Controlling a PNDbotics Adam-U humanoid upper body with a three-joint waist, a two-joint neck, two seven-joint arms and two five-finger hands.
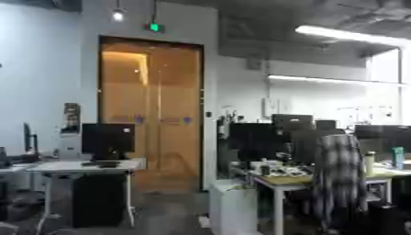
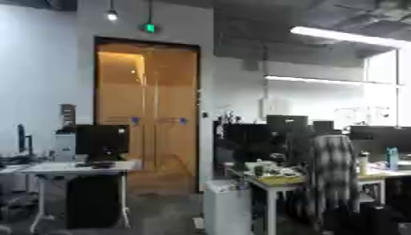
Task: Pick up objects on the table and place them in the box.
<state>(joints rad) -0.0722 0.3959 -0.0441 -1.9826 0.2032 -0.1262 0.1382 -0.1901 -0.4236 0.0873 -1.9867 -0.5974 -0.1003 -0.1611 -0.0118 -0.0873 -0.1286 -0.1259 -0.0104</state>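
Neither hand shows in either eye view. No work table, box or objects to pick up are visible. The camera looks straight out across an office room instead of down at a work surface.
A glass double door (image 1: 152, 114) stands in the far wall. A white desk (image 1: 80, 166) with a dark monitor (image 1: 108, 140) is at the left. At the right, a desk (image 1: 282, 180) holds monitors and clutter, with a plaid garment (image 1: 339, 176) draped over a chair. A white bin (image 1: 233, 206) stands on the floor.
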